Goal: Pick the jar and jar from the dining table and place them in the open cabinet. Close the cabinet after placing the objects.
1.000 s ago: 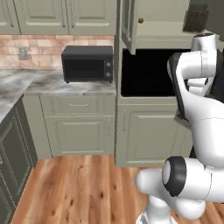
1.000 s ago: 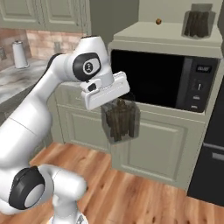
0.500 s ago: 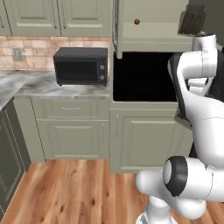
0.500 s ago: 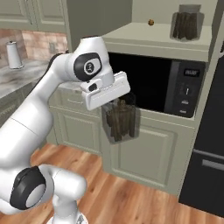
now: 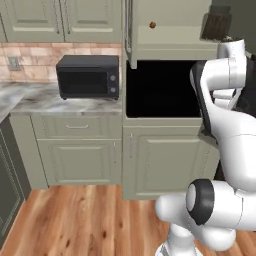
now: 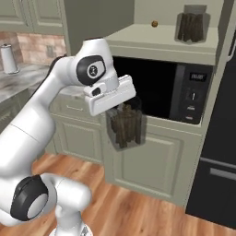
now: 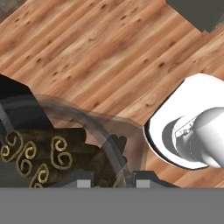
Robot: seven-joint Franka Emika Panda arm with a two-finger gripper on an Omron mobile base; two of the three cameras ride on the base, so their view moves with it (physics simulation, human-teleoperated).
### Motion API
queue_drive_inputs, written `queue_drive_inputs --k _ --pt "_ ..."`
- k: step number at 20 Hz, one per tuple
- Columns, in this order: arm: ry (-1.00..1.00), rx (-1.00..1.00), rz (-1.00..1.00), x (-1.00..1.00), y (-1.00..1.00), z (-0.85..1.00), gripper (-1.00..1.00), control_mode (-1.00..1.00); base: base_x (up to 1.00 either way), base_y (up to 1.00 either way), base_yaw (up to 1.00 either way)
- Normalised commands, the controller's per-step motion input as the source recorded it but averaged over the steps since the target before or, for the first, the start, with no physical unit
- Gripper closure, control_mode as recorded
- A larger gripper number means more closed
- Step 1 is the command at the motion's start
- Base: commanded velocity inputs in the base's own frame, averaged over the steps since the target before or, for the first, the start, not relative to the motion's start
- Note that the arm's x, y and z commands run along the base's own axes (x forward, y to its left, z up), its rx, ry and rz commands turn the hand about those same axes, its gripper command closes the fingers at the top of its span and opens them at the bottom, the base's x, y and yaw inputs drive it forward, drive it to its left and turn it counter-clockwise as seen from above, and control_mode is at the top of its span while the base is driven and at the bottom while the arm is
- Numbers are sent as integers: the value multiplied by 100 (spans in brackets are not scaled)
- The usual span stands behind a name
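Under the claw (image 6: 120, 112), its jar (image 6: 125, 128) hides the fingertips.

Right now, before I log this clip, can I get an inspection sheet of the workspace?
Surface: grey-veined counter at left.
Job's things: one jar of dark sticks stands on the open cabinet's shelf; second jar hangs upright from the end effector, above the wood floor.
Clutter: small brown ball on the shelf.
Grippers: end effector shut on the second jar.
Cables: nothing seen.
Surroundings: black microwave, built-in oven, sage-green lower cabinets.
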Motion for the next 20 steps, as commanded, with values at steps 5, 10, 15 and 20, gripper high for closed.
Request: queue_drive_inputs --k 5,10,15,20 --pt "0 0 0 0 0 0 100 100 46 0 -19" --pt "0 0 0 0 0 0 100 100 62 9 -13" --pt "0 0 0 0 0 0 100 100 57 12 -7" --pt "0 0 0 0 0 0 100 100 43 12 -8"
